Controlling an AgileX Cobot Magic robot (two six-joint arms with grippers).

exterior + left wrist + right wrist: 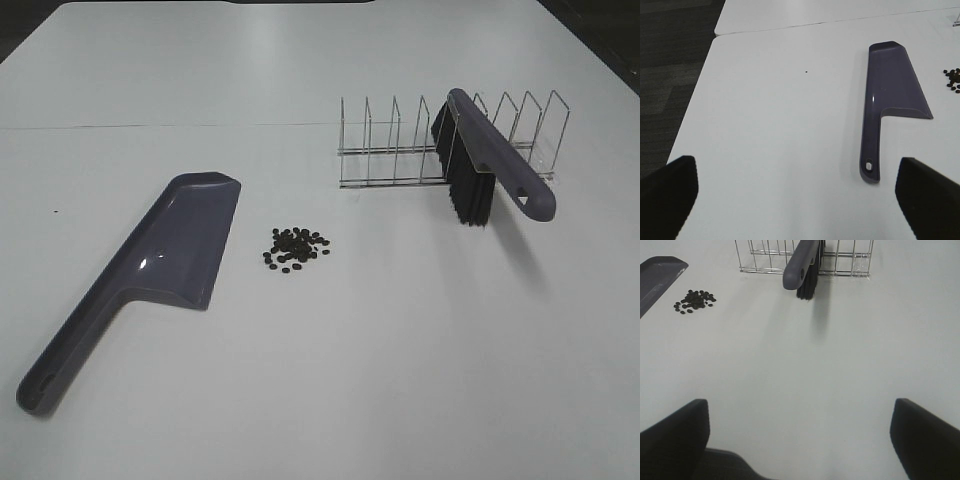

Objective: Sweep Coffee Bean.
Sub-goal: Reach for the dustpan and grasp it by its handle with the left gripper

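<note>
1. The coffee beans (296, 247), tiny dark brown-black ovals, lie in one loose cluster flat on the white table (400, 370). They are too small for me to count exactly; I'd say around thirty. They sit well ahead of both grippers and touch neither.
2. Just beside the cluster, towards my left arm, lies one grey-purple plastic dustpan (170, 250). It is flat on the table, with its long handle running back towards the left gripper (797, 200) and its hanging hole nearest that gripper.
3. On the cluster's other side, farther from the right gripper (800, 440), stands one chrome wire rack (400, 150). In it rests one grey-purple brush with black bristles (490, 160), tilted, bristles down, its handle end sticking out towards the right gripper.
4. One tiny dark speck (806, 71) sits alone on the table, ahead of the left gripper and well apart from the dustpan.
5. Left gripper: two dark fingers (670, 195) spread wide, nothing between them.
6. Right gripper: two dark fingers (925, 435) spread wide too, holding nothing, well short of the brush.
</note>
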